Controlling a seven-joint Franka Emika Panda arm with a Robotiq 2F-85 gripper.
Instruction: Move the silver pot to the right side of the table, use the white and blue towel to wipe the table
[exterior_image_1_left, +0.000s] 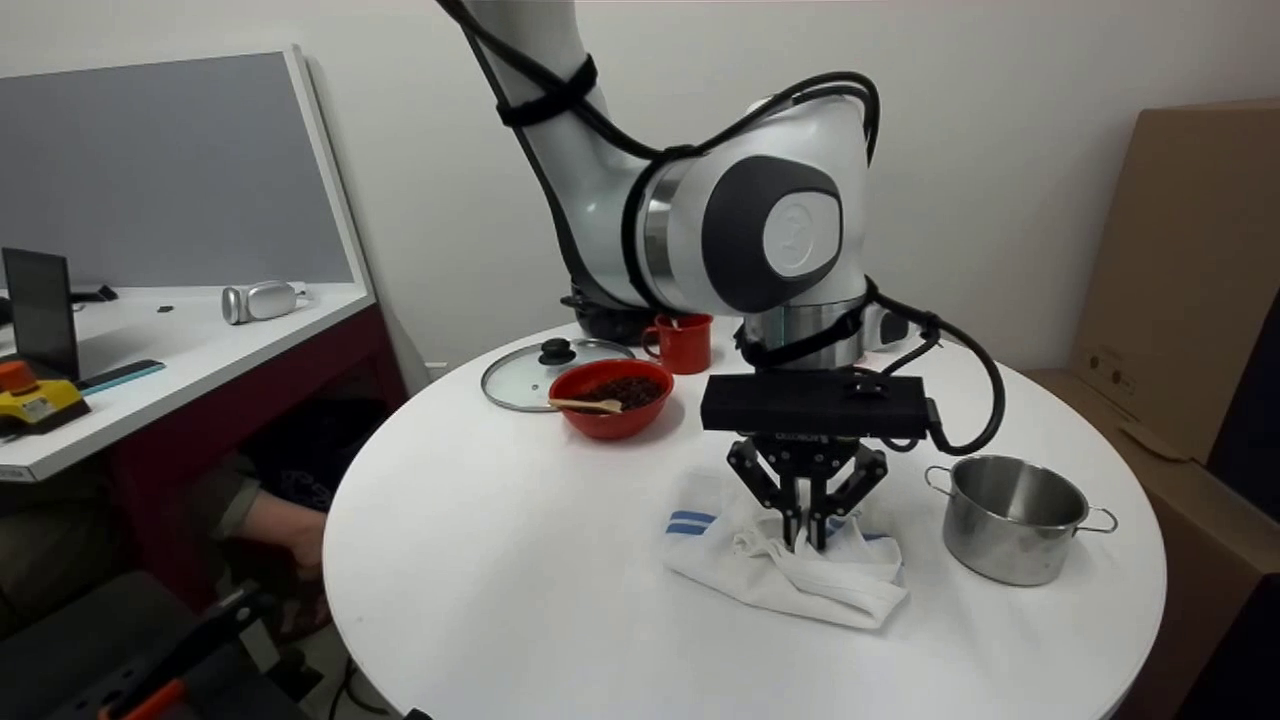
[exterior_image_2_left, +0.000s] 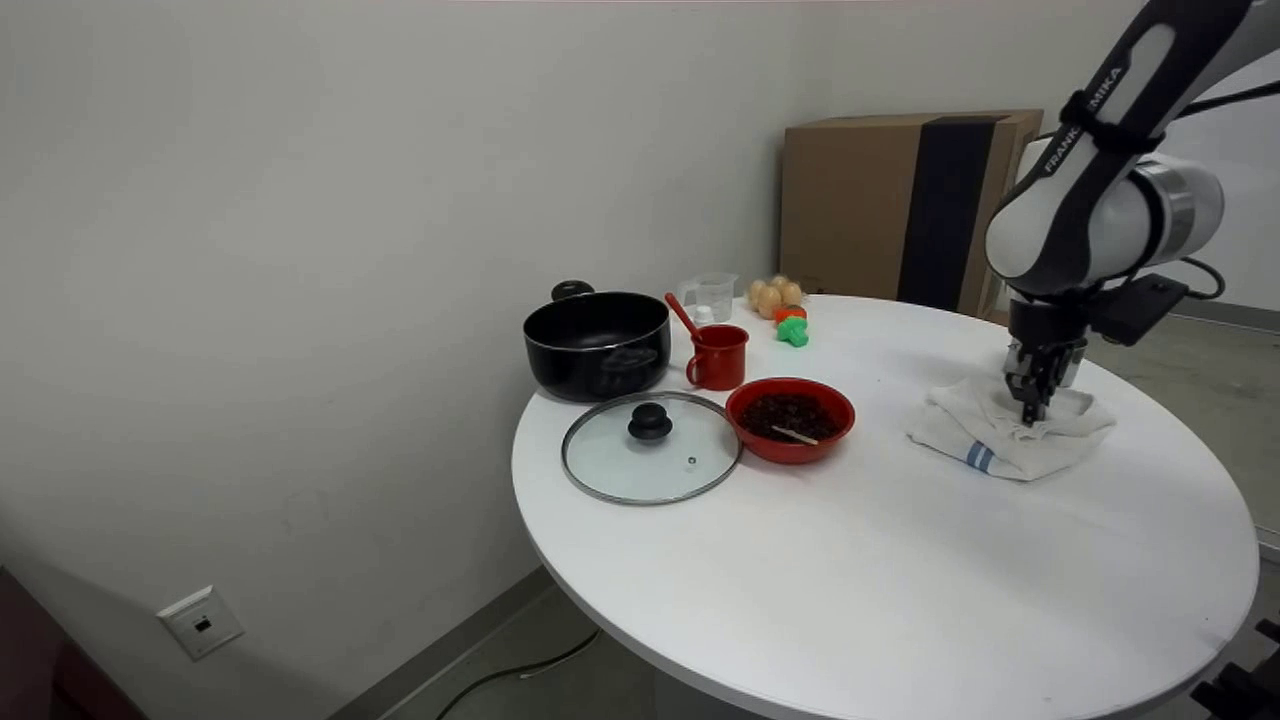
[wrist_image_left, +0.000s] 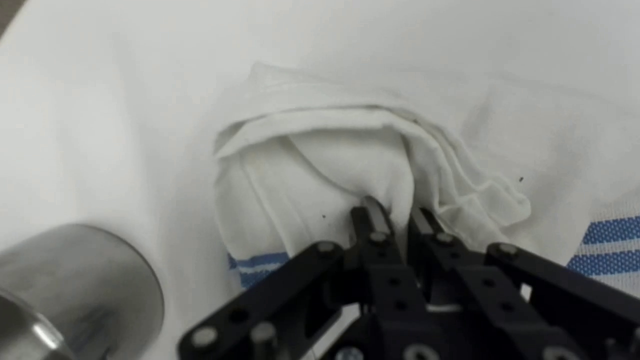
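The white towel with blue stripes (exterior_image_1_left: 840, 590) lies crumpled on the white table, and shows in both exterior views (exterior_image_2_left: 985, 440) and the wrist view (wrist_image_left: 320, 155). My gripper (exterior_image_1_left: 805, 535) points down at the towel's middle; it also shows in an exterior view (exterior_image_2_left: 1032, 412). In the wrist view, the fingers (wrist_image_left: 397, 212) are closed around a raised fold of the towel. The silver pot (exterior_image_1_left: 1008, 540) stands upright beside the towel, apart from it, near the table's edge. It shows partly in the wrist view (wrist_image_left: 100, 280). In an exterior view it is mostly hidden behind the gripper.
A red bowl (exterior_image_2_left: 790, 450) with dark contents and a spoon, a glass lid (exterior_image_2_left: 640, 465), a red mug (exterior_image_2_left: 722, 360) and a black pot (exterior_image_2_left: 590, 365) stand together. A measuring cup (exterior_image_2_left: 715, 295), eggs (exterior_image_2_left: 772, 298) and a green piece (exterior_image_2_left: 792, 332) are behind.
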